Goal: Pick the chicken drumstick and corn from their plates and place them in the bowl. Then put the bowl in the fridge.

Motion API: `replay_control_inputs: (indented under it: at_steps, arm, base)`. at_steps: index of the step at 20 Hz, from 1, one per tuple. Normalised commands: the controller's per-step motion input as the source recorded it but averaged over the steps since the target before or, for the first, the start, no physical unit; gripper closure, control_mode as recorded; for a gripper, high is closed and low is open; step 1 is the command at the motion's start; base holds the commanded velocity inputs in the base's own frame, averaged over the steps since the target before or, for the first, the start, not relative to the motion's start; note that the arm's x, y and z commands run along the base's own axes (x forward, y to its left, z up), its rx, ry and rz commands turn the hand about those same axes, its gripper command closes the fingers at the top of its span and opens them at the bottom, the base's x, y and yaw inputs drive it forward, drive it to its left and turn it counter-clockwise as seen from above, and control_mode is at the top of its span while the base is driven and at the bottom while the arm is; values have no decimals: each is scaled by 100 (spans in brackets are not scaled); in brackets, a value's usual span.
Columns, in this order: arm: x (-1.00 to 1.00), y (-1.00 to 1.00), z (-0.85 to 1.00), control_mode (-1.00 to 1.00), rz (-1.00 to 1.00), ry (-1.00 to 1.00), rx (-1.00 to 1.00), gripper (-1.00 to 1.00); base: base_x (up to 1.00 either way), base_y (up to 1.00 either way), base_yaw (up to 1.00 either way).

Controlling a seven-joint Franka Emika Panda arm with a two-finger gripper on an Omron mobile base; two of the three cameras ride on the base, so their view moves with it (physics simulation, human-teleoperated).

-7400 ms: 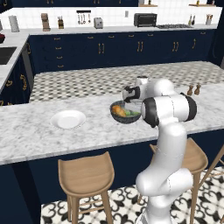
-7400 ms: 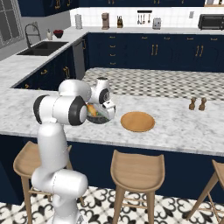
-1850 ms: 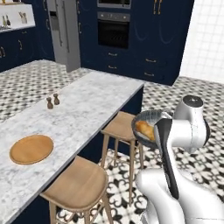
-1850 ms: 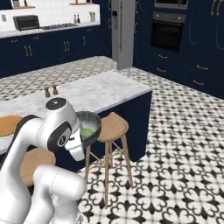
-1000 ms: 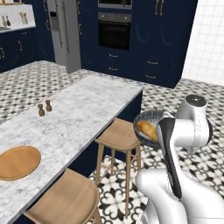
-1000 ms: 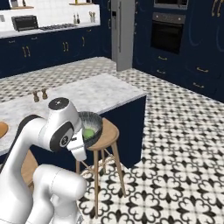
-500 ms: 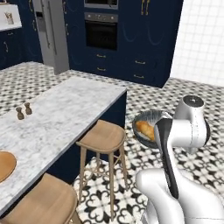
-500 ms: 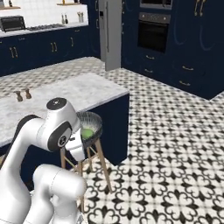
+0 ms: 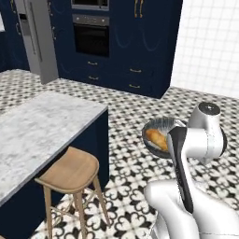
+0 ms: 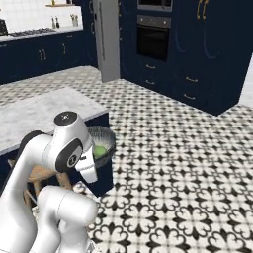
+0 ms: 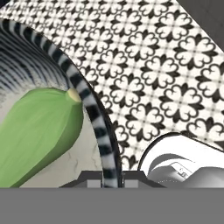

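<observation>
Fingertips show just above the grey band in the hand view, and the arm's forearm covers part of the bowl (image 9: 161,135) in both base views. Fingers (image 11: 109,177) pinched tight on the bowl's rim, bowl carried over the patterned floor past the worktop (image 9: 42,130) end. Chicken drumstick (image 9: 156,138) and corn (image 11: 37,131) sit inside; fridge (image 10: 106,37) well ahead, cropped at frame top.

Drumstick (image 9: 155,137) and corn (image 11: 37,133) lie in bowl (image 9: 161,126).

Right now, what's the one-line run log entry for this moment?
phase: carrying to fridge | held: bowl, rim in shut fingers | contents: chicken drumstick, corn | bowl over floor, off the counter
</observation>
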Motion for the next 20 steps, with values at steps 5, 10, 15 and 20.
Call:
replay_control_inputs:
  at_steps: [5,10,15,20]
  arm:
    - [0,0,0,100,0,0,0,100]
    - [0,0,0,100,0,0,0,100]
    - [0,0,0,100,0,0,0,100]
    - [0,0,0,100,0,0,0,100]
  base:
    - [100,-80,0]
    - [100,-86,0]
    - [100,-87,0]
    - [100,-76,1]
